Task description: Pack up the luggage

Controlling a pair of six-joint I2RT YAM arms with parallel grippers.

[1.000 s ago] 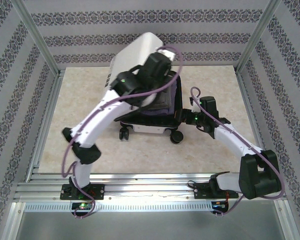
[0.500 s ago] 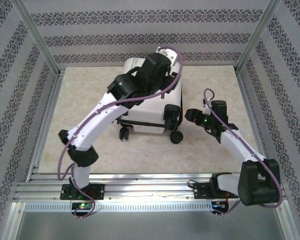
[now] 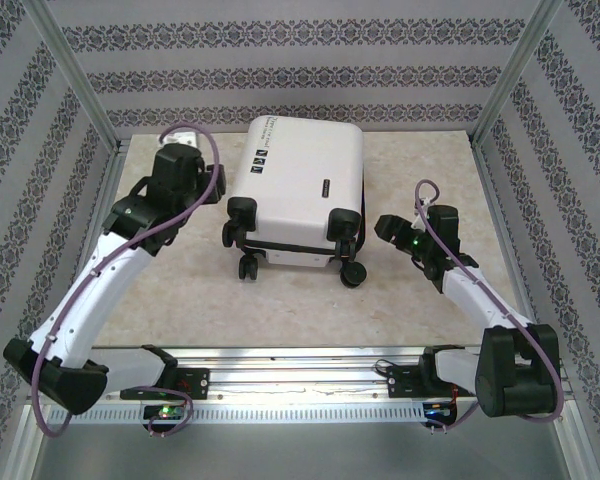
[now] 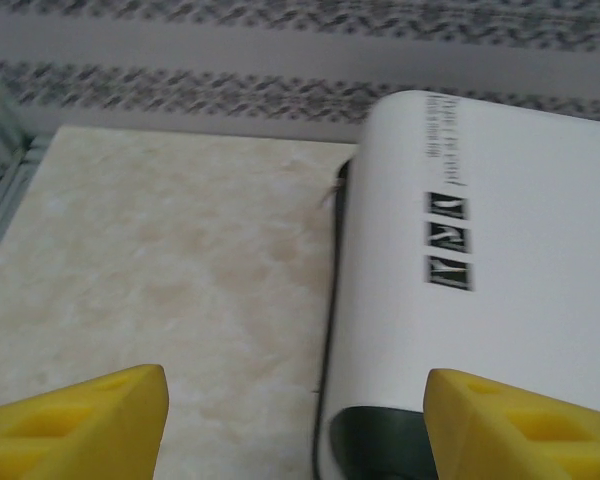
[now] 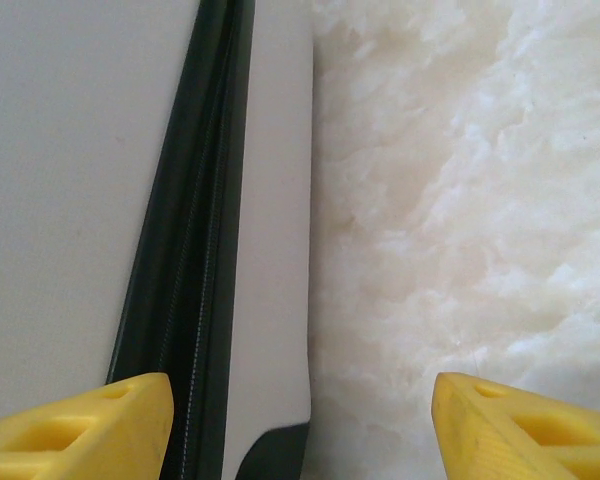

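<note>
Between my two claws, at the middle of the bench (image 3: 430, 170), the white luggage (image 3: 298, 185) lies flat and closed, its casters (image 3: 352, 274) toward me. Its hard shell looks stiff, smooth and probably slippery, too broad to pinch, so I judge the casters or the black seam (image 5: 195, 250) better holds. My left claw (image 4: 295, 410) stands wide and empty off its left edge, my right claw (image 3: 385, 228) wide and empty beside its right side.

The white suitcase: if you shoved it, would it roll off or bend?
Its hard shell looks rigid, so the suitcase probably won't flex. Lying flat with casters pointing out its near end, it would likely slide rather than roll.
</note>
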